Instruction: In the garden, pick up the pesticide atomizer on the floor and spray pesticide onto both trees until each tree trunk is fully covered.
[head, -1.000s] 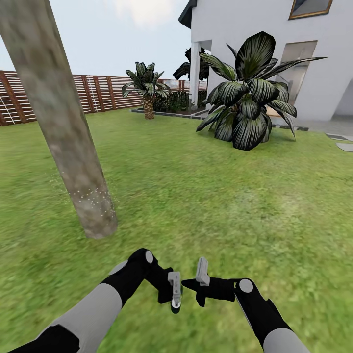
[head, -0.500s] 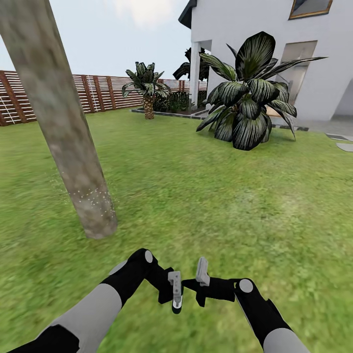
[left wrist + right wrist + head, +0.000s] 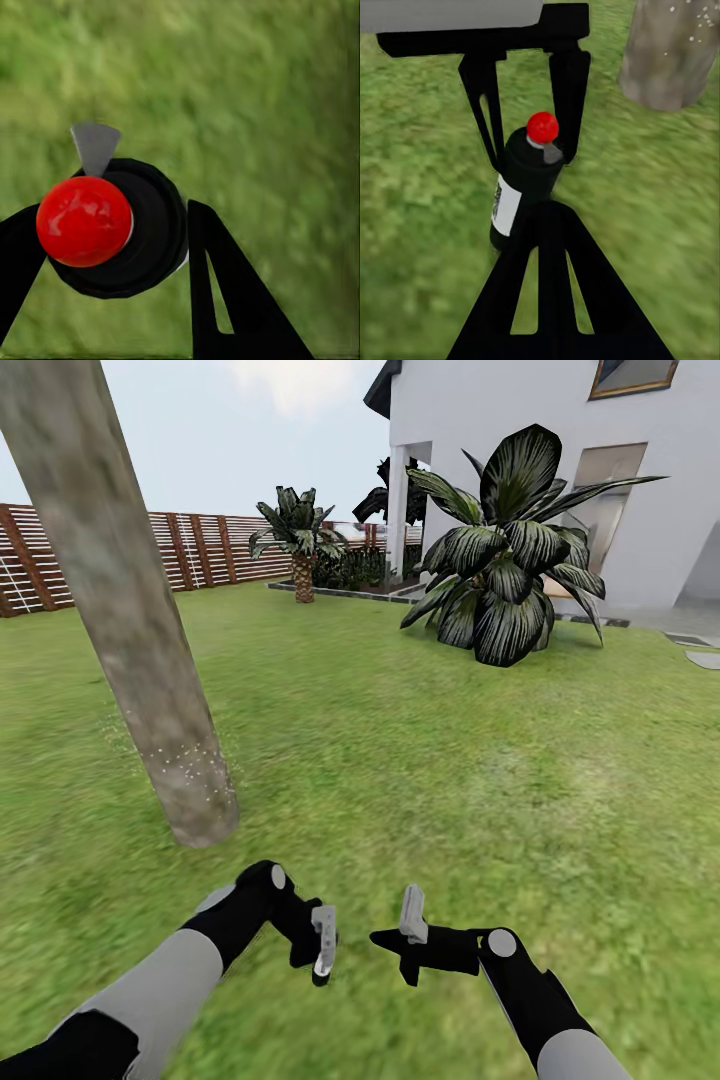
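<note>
Grass lawn (image 3: 400, 760) runs out from the robot to a brown slat fence (image 3: 190, 548) at the far left edge and a white house (image 3: 640, 480) at the far right corner. Farthest left stands one tree trunk (image 3: 130, 630), thick and mottled grey-brown, leaning slightly, its flared base dotted with pale specks that may be spray already landed there. The upper trunk looks bare of them, so the covering seems unfinished. Beyond it, by the fence, is a short palm (image 3: 300, 540), then a big dark broad-leaved plant (image 3: 510, 560) in front of the house.

Low and near, the left gripper (image 3: 322, 950) hangs over the grass beside the trunk's base, clamped on the pesticide atomizer (image 3: 112, 225). The left wrist view looks straight down on its red cap and black body wedged between the two black fingers (image 3: 225, 285), a grey nozzle tab sticking out to one side. The right wrist view shows the same bottle held upright with its white label, likely so the nozzle can be aimed at the bark nearby.

To its right, just apart, the right gripper (image 3: 412, 930) carries nothing; whether its jaws stand apart or together I cannot tell.
</note>
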